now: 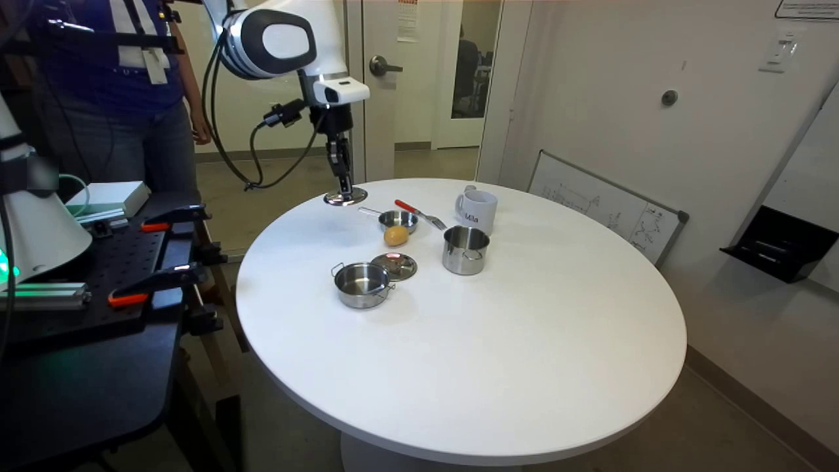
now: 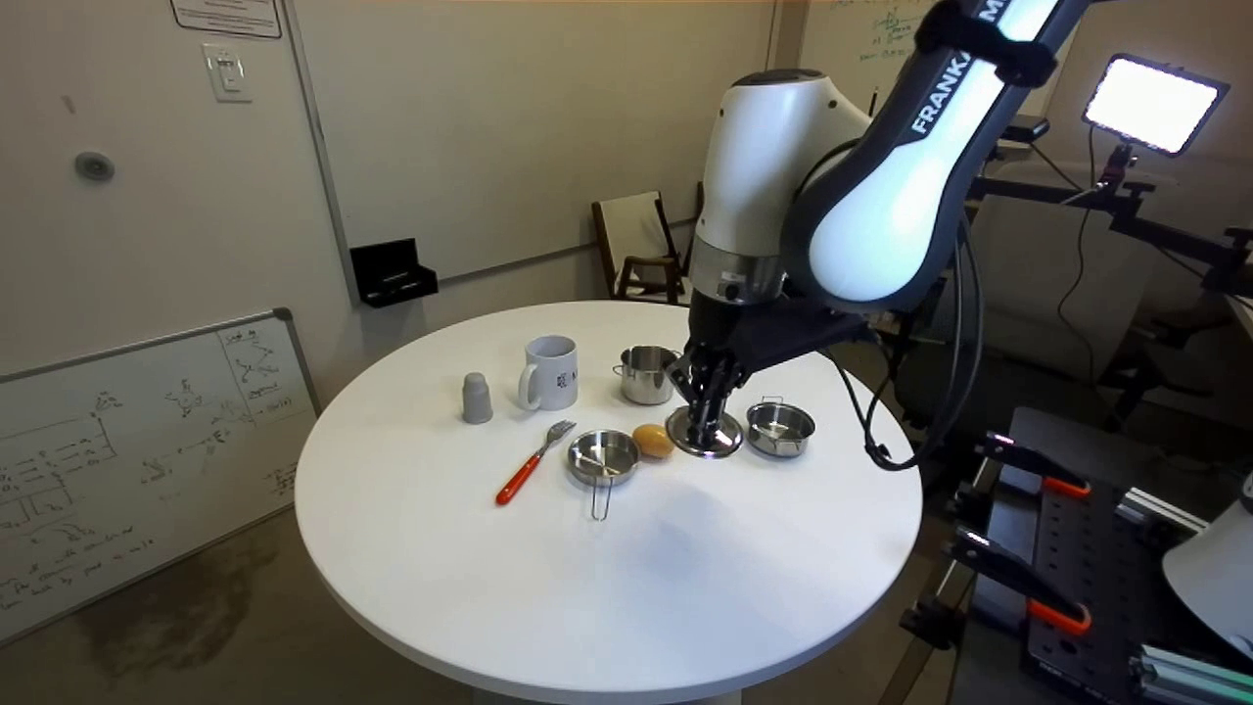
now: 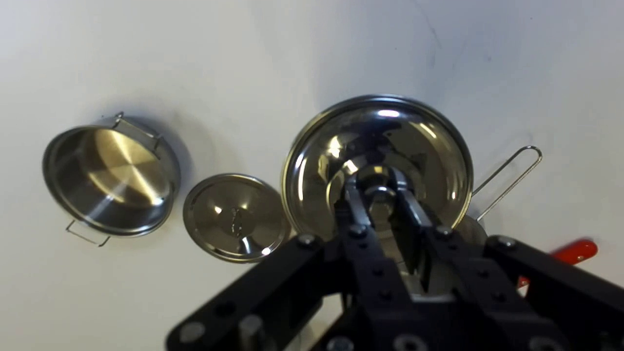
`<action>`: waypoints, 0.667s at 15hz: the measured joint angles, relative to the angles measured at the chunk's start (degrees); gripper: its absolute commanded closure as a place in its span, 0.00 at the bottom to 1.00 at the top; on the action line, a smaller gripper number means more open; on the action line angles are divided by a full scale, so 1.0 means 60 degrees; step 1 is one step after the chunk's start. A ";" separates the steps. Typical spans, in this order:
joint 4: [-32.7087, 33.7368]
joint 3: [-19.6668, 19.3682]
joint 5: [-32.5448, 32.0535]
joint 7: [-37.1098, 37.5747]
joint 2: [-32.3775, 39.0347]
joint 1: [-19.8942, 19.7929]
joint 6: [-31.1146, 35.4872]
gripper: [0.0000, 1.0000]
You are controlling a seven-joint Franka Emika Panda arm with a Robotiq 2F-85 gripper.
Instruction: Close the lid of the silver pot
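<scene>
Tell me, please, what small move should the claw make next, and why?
I would probably carry the lid sideways, kept high, toward the taller silver pot. The claw grips its knob above the table, not yet over that pot, whose top is open; the small pan and yellowish oval object lie nearby, so a high path seems safer.

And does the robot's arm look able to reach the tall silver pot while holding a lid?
Probably yes. The gripper holds the lid by its knob, clear of the table, and the tall silver pot stands upright with nothing covering its top. The white mug stands close by, so some care seems wise.
</scene>
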 measured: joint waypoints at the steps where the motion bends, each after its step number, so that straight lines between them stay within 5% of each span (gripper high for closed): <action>1: -0.0041 -0.0241 -0.0478 0.0135 -0.0157 0.0045 -0.0164 0.95; 9: -0.0136 -0.2746 -0.3217 0.1320 -0.0584 0.0555 -0.0623 0.95; 10: -0.0141 -0.2949 -0.3327 0.1472 -0.0640 0.0645 -0.0703 0.81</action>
